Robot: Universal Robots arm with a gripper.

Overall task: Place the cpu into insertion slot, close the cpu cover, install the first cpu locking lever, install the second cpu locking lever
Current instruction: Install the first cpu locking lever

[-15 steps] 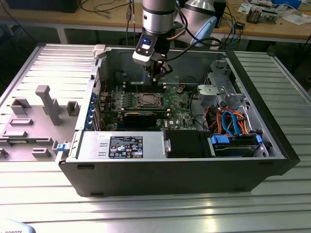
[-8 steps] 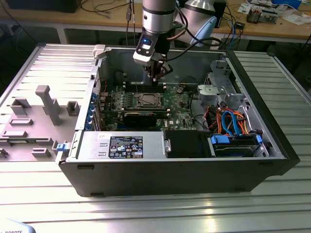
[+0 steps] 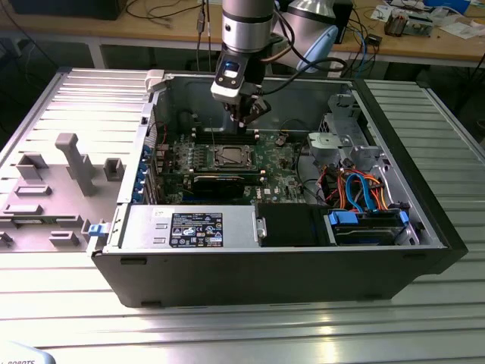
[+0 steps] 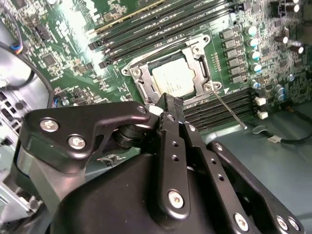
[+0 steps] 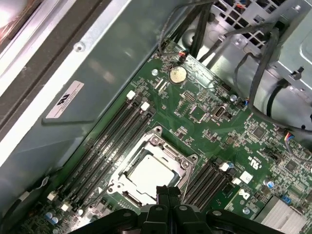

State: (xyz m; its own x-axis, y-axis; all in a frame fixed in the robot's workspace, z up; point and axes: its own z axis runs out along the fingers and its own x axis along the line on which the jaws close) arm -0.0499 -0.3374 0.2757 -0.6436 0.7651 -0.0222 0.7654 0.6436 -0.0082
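Where the exterior view looks down into the open computer case (image 3: pixel 227 269), you see the arm reaching in over the case's far wall. Its gripper (image 3: pixel 244 121) hangs above the green board (image 3: pixel 284 171), just beyond the insertion slot (image 3: pixel 229 157) near the board's middle. A long black card (image 3: pixel 227 180) lies just on the near side of the slot.

In the second wrist view, your gripper (image 4: pixel 169 103) has its two black fingers pressed together with nothing between them. The tips sit over one edge of the insertion slot (image 4: pixel 134 73). The cpu (image 4: pixel 173 78) lies flat in the slot, and its silvery top shows through the cut-out of the cpu cover (image 4: pixel 195 61), which lies down around it. A thin locking lever (image 4: pixel 229 108) runs out from one corner of the slot across the memory slots (image 4: pixel 202 113), clear of the cover.

In the first wrist view, the gripper (image 5: pixel 168 191) again shows its fingertips closed on each other and empty, right at the edge of the insertion slot (image 5: pixel 117 183). The cpu (image 5: pixel 148 175) is seated there, framed by the cpu cover (image 5: pixel 175 148). A round coin battery (image 5: pixel 178 74) sits near the board's edge by the case wall, well apart from the slot.
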